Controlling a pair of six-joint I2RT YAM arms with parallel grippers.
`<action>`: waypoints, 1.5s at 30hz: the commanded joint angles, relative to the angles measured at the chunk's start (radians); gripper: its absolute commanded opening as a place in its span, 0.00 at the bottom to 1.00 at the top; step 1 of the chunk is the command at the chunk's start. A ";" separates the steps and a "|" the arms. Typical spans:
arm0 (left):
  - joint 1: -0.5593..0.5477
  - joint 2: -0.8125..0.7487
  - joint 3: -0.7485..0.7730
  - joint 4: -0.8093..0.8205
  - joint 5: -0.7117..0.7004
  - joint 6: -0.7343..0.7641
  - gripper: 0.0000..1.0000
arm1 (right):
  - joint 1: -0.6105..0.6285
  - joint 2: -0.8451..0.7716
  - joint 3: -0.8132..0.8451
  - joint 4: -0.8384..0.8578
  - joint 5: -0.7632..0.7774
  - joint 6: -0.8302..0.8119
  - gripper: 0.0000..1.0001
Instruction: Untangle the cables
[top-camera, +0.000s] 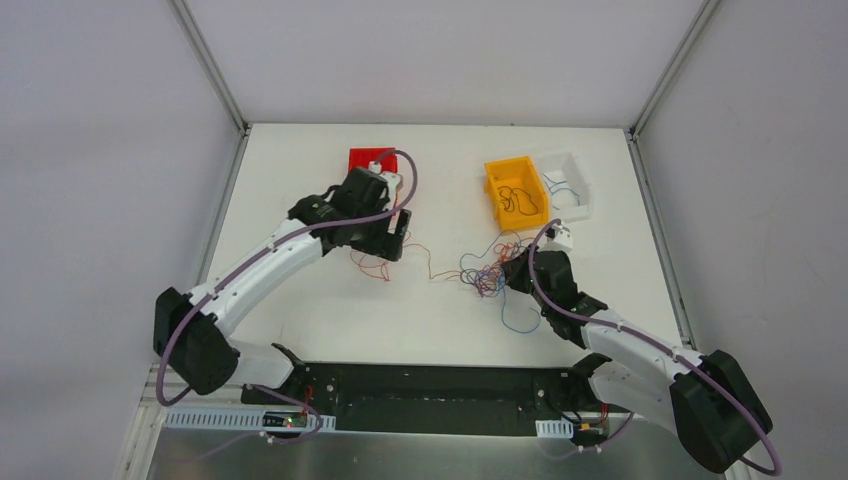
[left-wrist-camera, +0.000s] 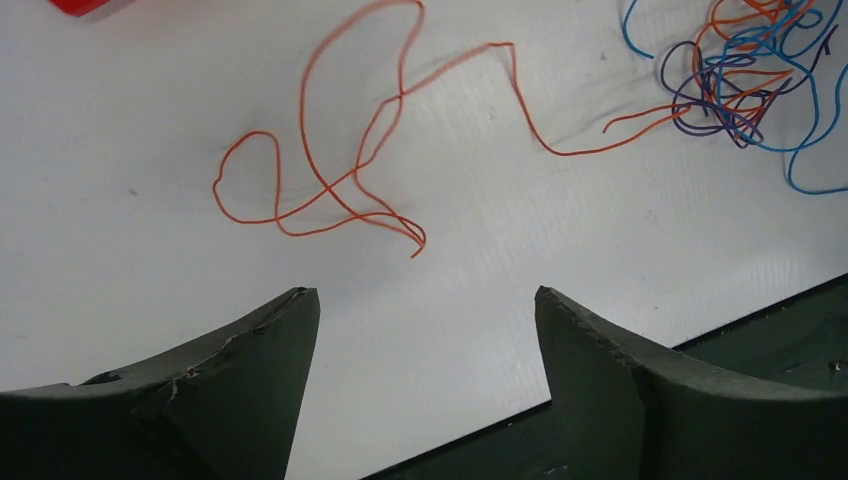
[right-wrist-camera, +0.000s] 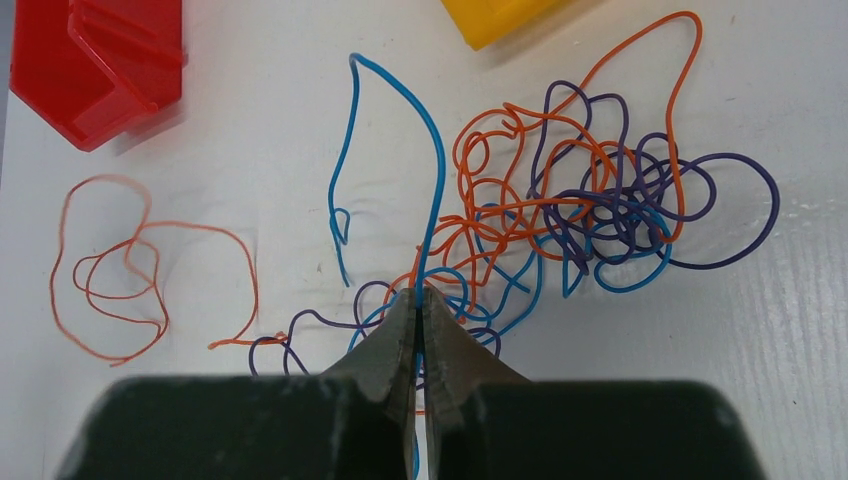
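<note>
Progress is judged partial. The main knot (right-wrist-camera: 570, 210) of cables sits mid-tabletop (top-camera: 330, 320), just in front of the yellow bin (top-camera: 494, 178). Orange, blue and purple strands are interlaced in it.

One dark cable (top-camera: 520, 203) is seen lying in the yellow bin and a blue one (top-camera: 562, 187) in the white bin (top-camera: 588, 190); both are taken as sorted. The red bin (top-camera: 362, 158) is partly covered by the left arm, so its contents cannot be read.

An orange strand (left-wrist-camera: 330, 170) is laid out in loose loops on the tabletop left of the knot. Its far end is seen running into the knot's edge, so it is not counted as free.

Left jaws: spread wide, nothing between them, moving well above the orange strand.

Right jaws: pressed fully together on a blue strand (right-wrist-camera: 432, 150) at the near edge of the knot, with the strand running on from the tips.

Left to do, by estimate:
- orange strand to be drawn clear
- blue strand to be extracted
- purple and remaining orange and blue to be separated

The bulk of the work is judged outstanding.
</note>
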 joint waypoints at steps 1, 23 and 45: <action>-0.091 0.110 0.083 0.024 -0.072 0.061 0.83 | 0.004 -0.014 0.032 0.039 -0.012 -0.011 0.03; -0.277 0.468 0.154 0.165 -0.222 0.204 0.99 | 0.002 -0.061 0.017 0.029 0.001 -0.019 0.04; -0.309 0.505 0.134 0.310 -0.003 0.232 0.00 | 0.002 -0.043 0.025 0.027 -0.008 -0.019 0.05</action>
